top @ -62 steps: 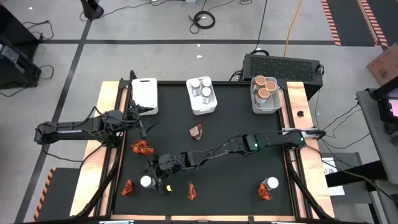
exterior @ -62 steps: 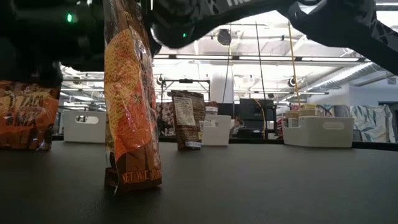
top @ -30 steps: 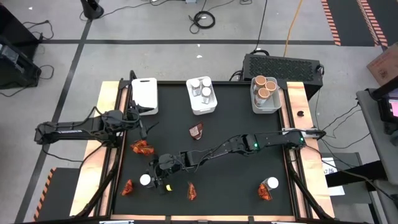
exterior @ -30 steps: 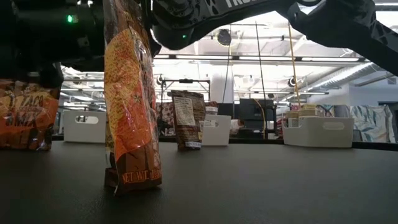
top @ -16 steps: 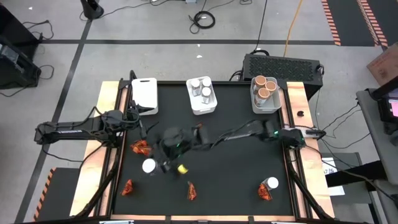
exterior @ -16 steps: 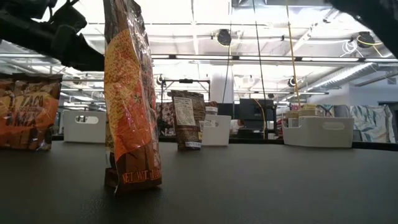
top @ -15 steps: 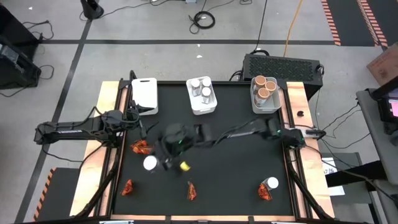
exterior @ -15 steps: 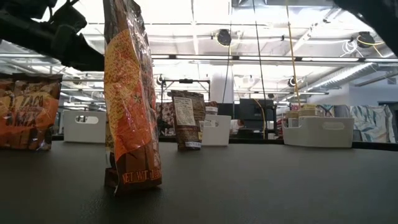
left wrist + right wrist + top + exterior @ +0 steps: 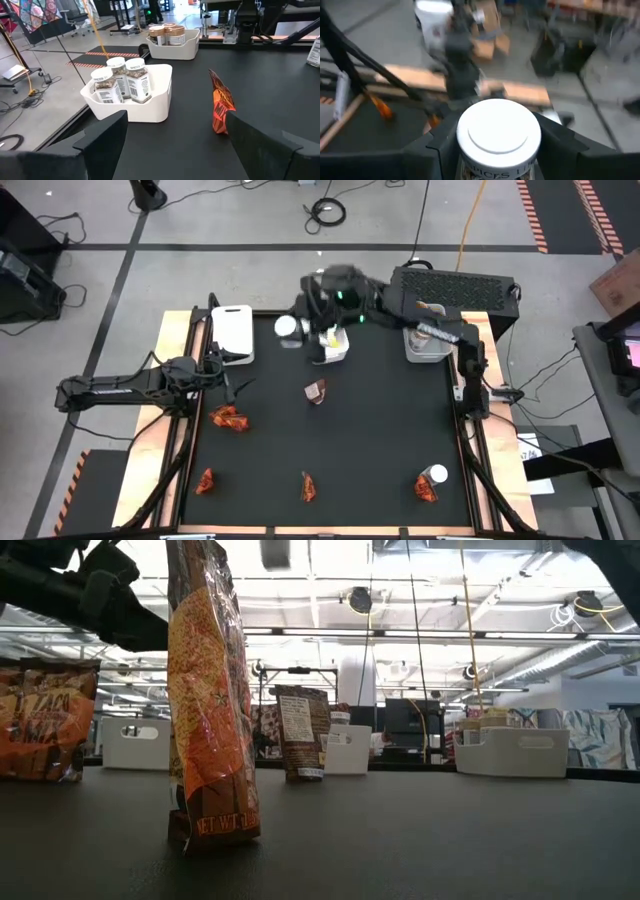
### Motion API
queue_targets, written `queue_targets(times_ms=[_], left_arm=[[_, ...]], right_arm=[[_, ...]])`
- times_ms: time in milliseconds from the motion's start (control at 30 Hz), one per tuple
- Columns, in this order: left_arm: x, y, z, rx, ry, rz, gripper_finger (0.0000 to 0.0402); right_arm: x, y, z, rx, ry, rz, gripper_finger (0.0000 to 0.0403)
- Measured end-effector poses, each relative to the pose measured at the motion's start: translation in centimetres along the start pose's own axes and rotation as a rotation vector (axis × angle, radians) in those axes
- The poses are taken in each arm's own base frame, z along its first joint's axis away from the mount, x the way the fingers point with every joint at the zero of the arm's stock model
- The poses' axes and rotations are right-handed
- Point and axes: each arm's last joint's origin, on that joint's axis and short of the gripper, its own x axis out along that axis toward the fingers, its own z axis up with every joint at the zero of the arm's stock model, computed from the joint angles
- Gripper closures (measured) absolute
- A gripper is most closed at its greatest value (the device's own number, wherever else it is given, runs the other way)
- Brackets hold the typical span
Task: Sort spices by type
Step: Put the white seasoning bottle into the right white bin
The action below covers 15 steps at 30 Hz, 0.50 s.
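My right gripper (image 9: pixel 292 330) is up over the table's far edge, between the left white bin (image 9: pixel 232 332) and the middle bin (image 9: pixel 325 340), shut on a clear jar with a white lid (image 9: pixel 499 131). The middle bin holds three more jars (image 9: pixel 125 80). The right bin (image 9: pixel 425 340) holds tan-topped tubs (image 9: pixel 167 34). Red-orange sachets lie or stand on the black mat (image 9: pixel 228 418), (image 9: pixel 205 480), (image 9: pixel 308 487), (image 9: pixel 427 490), and a darker one (image 9: pixel 316 390). Another jar (image 9: pixel 437 474) stands near right. My left gripper (image 9: pixel 232 375) is open and empty at the table's left. My right gripper pinches the jar's body just below the lid (image 9: pixel 495 172) between its two fingers (image 9: pixel 432 147), one on each side. The lid (image 9: pixel 286 327) faces up in the high view. The jar is lifted clear of the table and bins.
The left white bin shows nothing inside. In the low view a tall sachet (image 9: pixel 210 690) stands near the camera, a taco-mix sachet (image 9: pixel 45 720) to its left and a brown one (image 9: pixel 300 730) farther back. A dark sachet lies near the mat's middle (image 9: pixel 380 430).
My right gripper has risen from the table's near left with the jar and swung fast toward the far edge, reaching the gap between the left and middle bins. The jar has gone from standing on the mat to lifted clear.
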Motion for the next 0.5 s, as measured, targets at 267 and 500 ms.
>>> queue_targets(times_ms=[267,500], left_arm=[[0.0,0.0,0.0,0.008,-0.003,-0.001,0.0063],[0.0,0.0,0.5,0.018,-0.049,0.003,0.0063]], right_arm=[[3.2,-7.5,-7.8,0.098,0.075,0.008,0.0203],[5.6,-10.7,-16.6,0.230,0.068,-0.049,0.0202]])
